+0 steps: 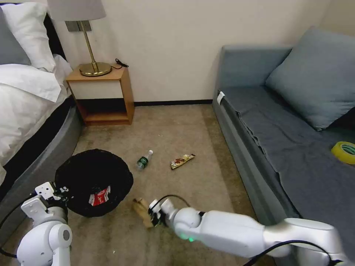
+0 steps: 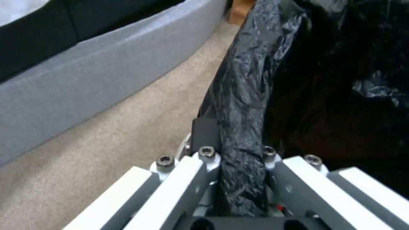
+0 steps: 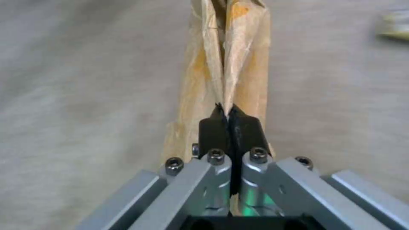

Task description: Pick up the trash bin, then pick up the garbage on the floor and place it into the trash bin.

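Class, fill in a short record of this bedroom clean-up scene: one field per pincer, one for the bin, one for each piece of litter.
left pincer: shut on the trash bin's bag-lined rim
right pincer: shut on the tan paper wad
trash bin: near the bed, holds the red-and-white packet
bottle: lying on the carpet
snack wrapper: on the carpet beside the sofa
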### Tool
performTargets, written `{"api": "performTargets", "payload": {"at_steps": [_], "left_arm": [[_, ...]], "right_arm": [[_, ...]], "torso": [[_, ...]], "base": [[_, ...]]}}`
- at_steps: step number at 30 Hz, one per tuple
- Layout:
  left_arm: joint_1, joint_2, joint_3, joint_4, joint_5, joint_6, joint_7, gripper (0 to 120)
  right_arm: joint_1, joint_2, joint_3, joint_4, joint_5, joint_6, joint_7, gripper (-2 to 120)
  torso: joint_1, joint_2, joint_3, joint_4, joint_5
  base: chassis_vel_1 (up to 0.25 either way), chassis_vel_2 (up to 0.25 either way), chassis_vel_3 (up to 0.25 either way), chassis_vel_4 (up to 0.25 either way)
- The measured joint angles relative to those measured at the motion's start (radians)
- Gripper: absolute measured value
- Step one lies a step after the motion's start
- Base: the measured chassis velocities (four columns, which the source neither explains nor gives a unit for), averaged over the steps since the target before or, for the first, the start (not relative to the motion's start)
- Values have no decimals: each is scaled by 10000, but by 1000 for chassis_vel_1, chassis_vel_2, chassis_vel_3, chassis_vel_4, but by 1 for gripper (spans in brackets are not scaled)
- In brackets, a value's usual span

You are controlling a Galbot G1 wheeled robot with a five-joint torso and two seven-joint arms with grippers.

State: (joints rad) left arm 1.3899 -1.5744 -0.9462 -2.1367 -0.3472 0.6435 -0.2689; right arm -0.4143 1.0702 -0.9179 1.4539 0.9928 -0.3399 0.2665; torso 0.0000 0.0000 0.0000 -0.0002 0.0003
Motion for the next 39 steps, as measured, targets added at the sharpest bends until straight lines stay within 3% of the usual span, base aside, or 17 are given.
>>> {"api": "performTargets", "payload": {"at_steps": [6, 12, 16, 17, 21, 25, 32, 36, 39], "left_arm": [[20, 64, 95, 123, 51, 6, 14, 3], [40, 40, 264, 133, 119, 6, 23, 3], [91, -58, 506, 132, 229, 10, 39, 3], [91, -58, 506, 132, 229, 10, 39, 3], [151, -185, 681, 136, 353, 11, 69, 3], [149, -293, 777, 119, 431, 25, 69, 3], [135, -330, 895, 85, 512, 39, 74, 3], [134, -333, 905, 59, 523, 40, 77, 3], [133, -335, 901, 45, 523, 43, 87, 3]], "right_arm": [[47, -1223, 1567, 1105, -222, -38, 117, 0], [292, -1241, 2632, 2459, 267, -164, 484, 0], [696, -358, 2945, 3624, 906, -226, 1240, 0], [696, -358, 2945, 3624, 906, -226, 1240, 0], [864, 1043, 2299, 4012, 1556, -209, 2074, 0], [847, 1892, 1534, 3901, 1675, -48, 2498, 0], [758, 2378, 553, 3678, 1599, -33, 2935, 0], [758, 2411, 487, 3584, 1491, -107, 2977, 10], [778, 2373, 550, 3533, 1378, -119, 2976, 25]], "torso": [[0, 0, 1, -1, 0], [0, 0, 0, 1, -1], [0, 0, 0, 3, -3], [0, 0, 0, 3, -3], [-1, 0, 0, 5, -5], [0, 0, 0, 6, -5], [0, 0, 0, 3, -4], [0, 0, 0, 2, -4], [0, 0, 0, 2, -4]], "base": [[0, 0, 0, 0], [0, 0, 0, 0], [0, 0, 0, 0], [0, 0, 0, 0], [0, 0, 0, 0], [0, 0, 0, 0], [0, 0, 0, 0], [0, 0, 0, 0], [0, 0, 0, 0]]}}
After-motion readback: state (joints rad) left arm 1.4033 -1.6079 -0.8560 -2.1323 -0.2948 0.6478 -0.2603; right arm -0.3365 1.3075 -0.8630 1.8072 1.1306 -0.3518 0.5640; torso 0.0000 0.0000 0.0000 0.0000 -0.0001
